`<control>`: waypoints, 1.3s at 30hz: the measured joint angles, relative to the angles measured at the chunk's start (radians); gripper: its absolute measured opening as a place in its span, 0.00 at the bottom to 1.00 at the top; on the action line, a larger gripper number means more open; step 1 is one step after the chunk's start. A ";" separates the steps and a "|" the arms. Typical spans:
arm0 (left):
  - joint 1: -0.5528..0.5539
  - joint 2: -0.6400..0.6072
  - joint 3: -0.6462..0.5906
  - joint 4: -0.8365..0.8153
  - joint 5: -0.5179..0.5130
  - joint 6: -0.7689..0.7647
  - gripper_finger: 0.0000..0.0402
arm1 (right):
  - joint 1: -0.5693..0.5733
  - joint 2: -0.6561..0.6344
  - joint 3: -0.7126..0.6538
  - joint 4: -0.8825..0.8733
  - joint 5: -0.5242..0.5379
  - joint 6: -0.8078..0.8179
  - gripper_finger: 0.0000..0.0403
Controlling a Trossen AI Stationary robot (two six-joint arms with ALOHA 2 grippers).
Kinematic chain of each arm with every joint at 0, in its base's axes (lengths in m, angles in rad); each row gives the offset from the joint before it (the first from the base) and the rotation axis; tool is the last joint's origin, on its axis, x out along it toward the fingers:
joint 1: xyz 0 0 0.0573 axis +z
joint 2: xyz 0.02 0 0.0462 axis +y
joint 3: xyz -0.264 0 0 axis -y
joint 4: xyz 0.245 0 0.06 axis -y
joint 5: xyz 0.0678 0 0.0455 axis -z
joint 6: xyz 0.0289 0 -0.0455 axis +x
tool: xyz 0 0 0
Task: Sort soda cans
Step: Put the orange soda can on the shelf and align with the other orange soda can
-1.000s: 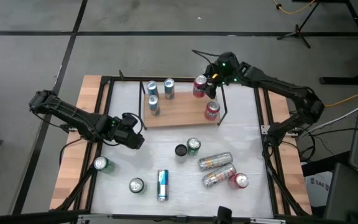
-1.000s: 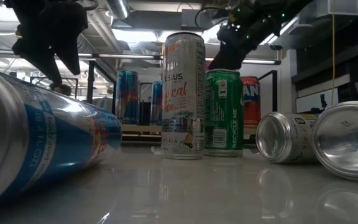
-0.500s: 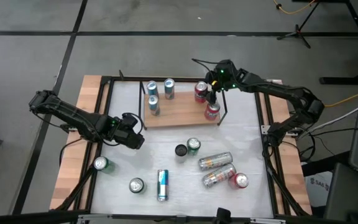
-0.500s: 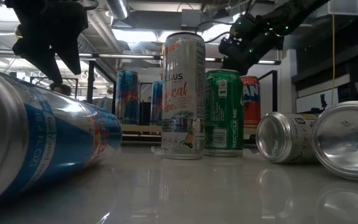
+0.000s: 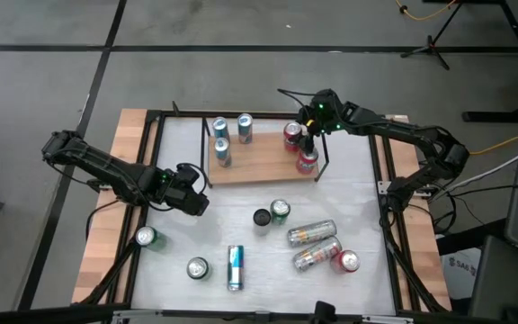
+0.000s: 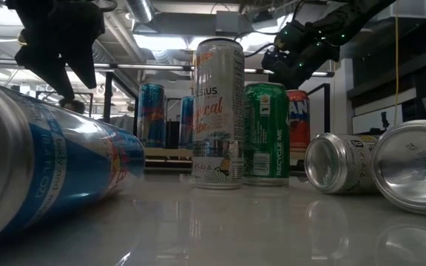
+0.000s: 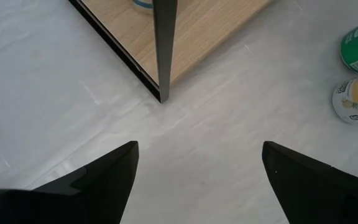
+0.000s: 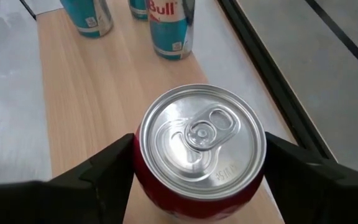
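On the wooden board point(image 5: 263, 166) at the far side stand three blue-and-silver soda cans point(image 5: 223, 151) and a red one point(image 5: 307, 162). Another red soda can point(image 8: 199, 155) stands upright between the fingers of my right gripper point(image 8: 199, 163), over the board's right part point(image 5: 292, 135). My left gripper point(image 7: 197, 180) hangs open over bare table by the board's near left corner point(image 7: 160, 93). Loose soda cans lie and stand on the near half of the table. My right gripper pinches the red can's side wall just under its rim point(image 8: 140, 163) between its two fingers, one on each side. The fingers slant down from the table's right side. The can is upright; its own top hides whether its base rests on the board.
Near half of the table: a green can point(image 5: 280, 211) and a white one with a black top point(image 5: 262, 218), two silver cans lying point(image 5: 313, 243), a red can point(image 5: 346, 262), a blue can lying point(image 5: 235, 267), a silver can point(image 5: 197, 268), a green can point(image 5: 147, 238). A black frame rims the table.
My right gripper has come down toward the board with the red can, which has stayed upright and moved a little toward the other red can. My left arm has kept still.
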 joint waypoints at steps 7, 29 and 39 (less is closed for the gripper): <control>0.000 0.000 0.000 0.000 0.000 0.000 0.83 | 0.000 0.000 0.000 0.001 0.069 0.000 0.81; 0.000 0.000 0.000 0.000 0.000 0.001 0.83 | 0.000 0.000 0.077 0.000 0.041 0.001 0.82; 0.000 0.000 0.000 0.000 0.000 0.001 0.83 | 0.001 0.000 0.130 -0.005 0.052 0.001 0.82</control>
